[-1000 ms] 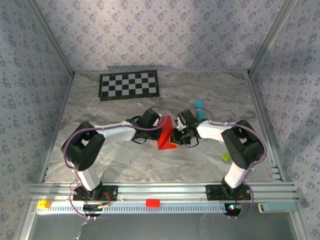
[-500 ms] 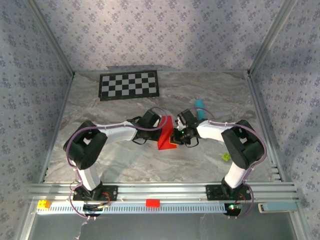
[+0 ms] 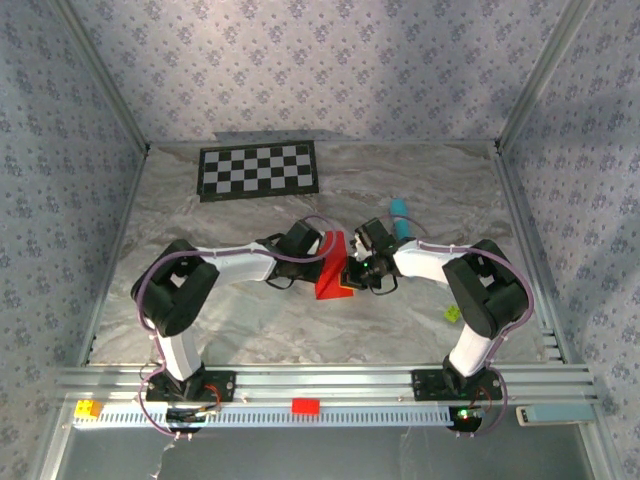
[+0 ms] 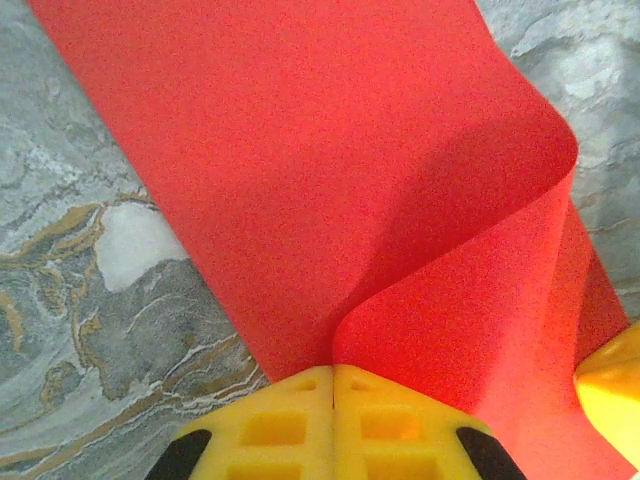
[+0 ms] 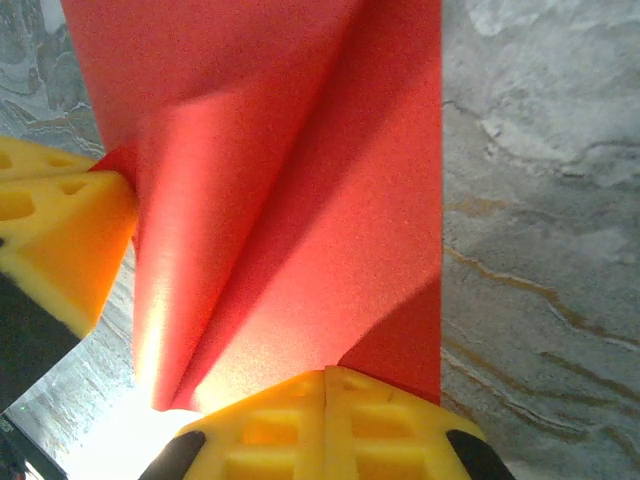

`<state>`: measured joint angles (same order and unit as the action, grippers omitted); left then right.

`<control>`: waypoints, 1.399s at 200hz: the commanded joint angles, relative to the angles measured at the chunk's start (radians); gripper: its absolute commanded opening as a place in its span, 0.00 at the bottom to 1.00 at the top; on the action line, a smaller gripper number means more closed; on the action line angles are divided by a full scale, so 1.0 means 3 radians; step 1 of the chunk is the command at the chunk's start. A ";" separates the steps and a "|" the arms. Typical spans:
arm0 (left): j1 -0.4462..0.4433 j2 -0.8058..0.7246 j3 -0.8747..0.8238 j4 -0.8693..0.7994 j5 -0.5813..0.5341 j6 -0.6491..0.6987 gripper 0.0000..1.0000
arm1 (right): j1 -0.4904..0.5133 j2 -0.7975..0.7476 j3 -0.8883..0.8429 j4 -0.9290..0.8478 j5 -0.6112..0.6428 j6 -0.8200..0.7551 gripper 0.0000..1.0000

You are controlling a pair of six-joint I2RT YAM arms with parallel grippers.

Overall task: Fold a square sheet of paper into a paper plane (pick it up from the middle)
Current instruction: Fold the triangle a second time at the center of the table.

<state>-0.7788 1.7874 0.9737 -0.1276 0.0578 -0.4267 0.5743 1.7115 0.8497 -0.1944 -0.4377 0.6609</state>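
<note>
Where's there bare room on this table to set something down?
Bare table lies right of the checkerboard up to the teal stick, and in the near strip between the left arm base and right arm base. Crowded: the centre, where left tool and right tool pinch the red paper.

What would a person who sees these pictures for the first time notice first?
The bright red square sheet of paper in the middle of the marble table catches the eye first, bent upward into a fold. The left gripper and the right gripper are each shut on it, yellow jaws pressed together. At the back left of the table lies a black-and-white checkerboard.
</note>
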 commanded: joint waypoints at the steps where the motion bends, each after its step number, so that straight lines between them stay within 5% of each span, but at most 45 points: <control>1: 0.0024 0.0060 0.0057 -0.0017 -0.0055 0.0062 0.00 | -0.0009 0.0095 -0.0002 -0.0259 0.0132 -0.0065 0.04; 143: -0.0043 -0.0025 -0.0116 -0.0118 0.0099 -0.0443 0.00 | -0.0003 -0.0236 -0.0065 0.0070 -0.0310 0.0101 0.13; 280: -0.0020 -0.0055 0.0116 -0.0254 -0.0115 -0.0322 0.00 | -0.0034 0.0142 -0.0052 -0.0221 0.0029 -0.0030 0.05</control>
<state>-0.7872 1.7805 0.9745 -0.1585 0.0540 -0.5468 0.5705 1.7176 0.8406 -0.1856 -0.4828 0.6724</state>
